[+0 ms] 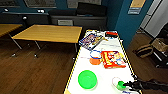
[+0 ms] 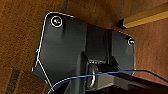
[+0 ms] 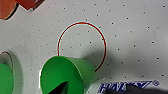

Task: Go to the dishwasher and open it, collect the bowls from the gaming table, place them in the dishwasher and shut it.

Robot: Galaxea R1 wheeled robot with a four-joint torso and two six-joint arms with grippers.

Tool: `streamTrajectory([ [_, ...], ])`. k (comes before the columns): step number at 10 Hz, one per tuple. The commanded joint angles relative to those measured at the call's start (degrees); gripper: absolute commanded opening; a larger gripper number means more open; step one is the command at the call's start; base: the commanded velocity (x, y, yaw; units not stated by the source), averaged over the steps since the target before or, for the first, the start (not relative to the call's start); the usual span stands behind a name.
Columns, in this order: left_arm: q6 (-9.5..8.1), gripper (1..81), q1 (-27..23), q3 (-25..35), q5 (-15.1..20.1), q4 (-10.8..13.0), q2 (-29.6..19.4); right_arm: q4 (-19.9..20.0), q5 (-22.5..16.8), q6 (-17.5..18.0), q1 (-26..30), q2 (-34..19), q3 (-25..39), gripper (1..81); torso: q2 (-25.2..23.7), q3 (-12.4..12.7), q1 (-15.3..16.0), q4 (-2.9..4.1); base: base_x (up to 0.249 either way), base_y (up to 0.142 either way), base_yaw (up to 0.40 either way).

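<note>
Small green bowl (image 1: 121, 85) near the bench's (image 1: 107, 67) right striped edge, tipped beside a red ring (image 3: 82, 45) printed on the white top; right gripper (image 1: 125, 85) at its rim, jaws still open, one finger inside it. Wide green bowl (image 1: 87, 79) and orange bowl (image 1: 95, 60) lie farther along.

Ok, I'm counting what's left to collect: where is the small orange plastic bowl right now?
In the head view, the small orange plastic bowl sits mid-length on the long white-topped table, just left of the red flat game box and beyond the wide bright green bowl.
</note>
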Motion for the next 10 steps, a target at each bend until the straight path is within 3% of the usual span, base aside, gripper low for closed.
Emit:
streamTrajectory([
  [1, -0.05, 81.1, -1.0, 0.5, 3.4, 0.1, -1.1, 1.0, -1.8, 0.3, 6.0, -1.5, 0.1, 81.1, 0.0, 0.0, 0.0, 0.00, 0.000, 0.000, 0.000],
  [10, -0.05, 81.1, -1.0, -0.7, 3.4, 0.1, -0.5, 1.0, -1.7, 0.3, 5.7, 0.8, -1.1, 81.1, 0.0, 0.0, 0.0, 0.00, 0.000, 0.000, 0.000],
])
